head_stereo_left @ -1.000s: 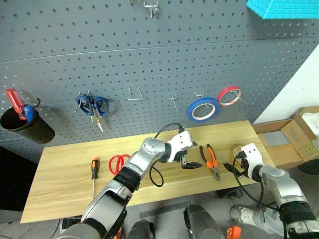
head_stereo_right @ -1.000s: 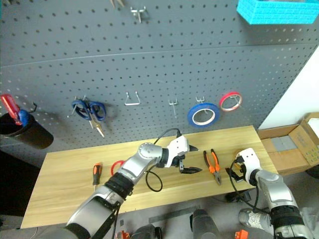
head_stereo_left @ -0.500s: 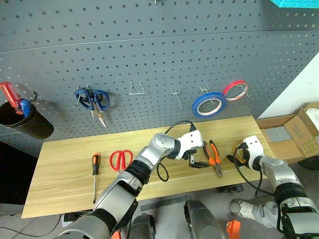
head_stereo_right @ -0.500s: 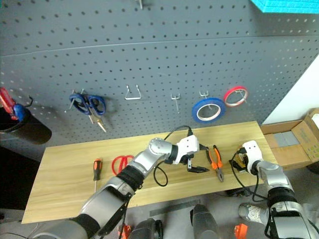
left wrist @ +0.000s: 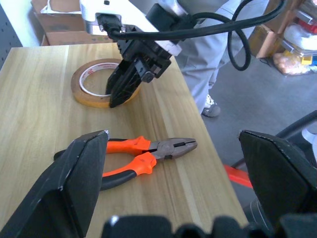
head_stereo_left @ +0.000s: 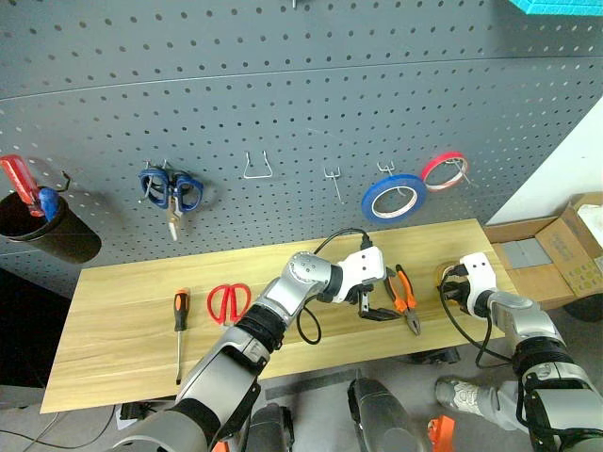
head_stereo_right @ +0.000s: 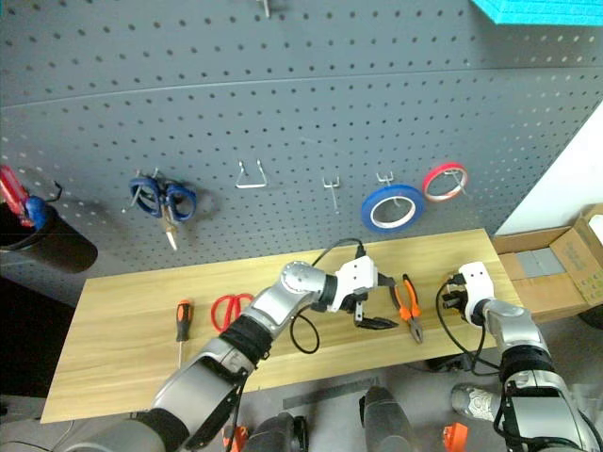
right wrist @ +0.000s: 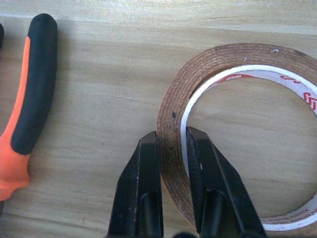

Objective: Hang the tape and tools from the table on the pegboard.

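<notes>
- Right gripper: its two black fingers are pinched onto the wall of the tape, one finger outside the ring and one inside the hole. The ring is seen lying flat on the table, near the right end.
- Left gripper: its fingers are spread wide with nothing between them; it is held just above the table, beside the pliers.
- Pliers: laid flat on the table between the two grippers, orange-and-black handles toward the pegboard, metal nose toward the front edge. They are placed near the tape but apart from it.
- Red-handled scissors: laid flat on the table, left of the left arm, untouched.
- Screwdriver: black-and-orange handle toward the pegboard, thin shaft toward the front edge, laid just left of the scissors.
- Pegboard: mounted upright behind the table. Blue-handled scissors are hung on a hook at the left; a blue ring of tape and a red ring of tape are hung on hooks at the right; bare metal hooks are seen between them.
- Black cup: fixed at the pegboard's far left, with a red-handled tool stood in it.
- Cardboard boxes: placed on the floor past the table's right end.
</notes>
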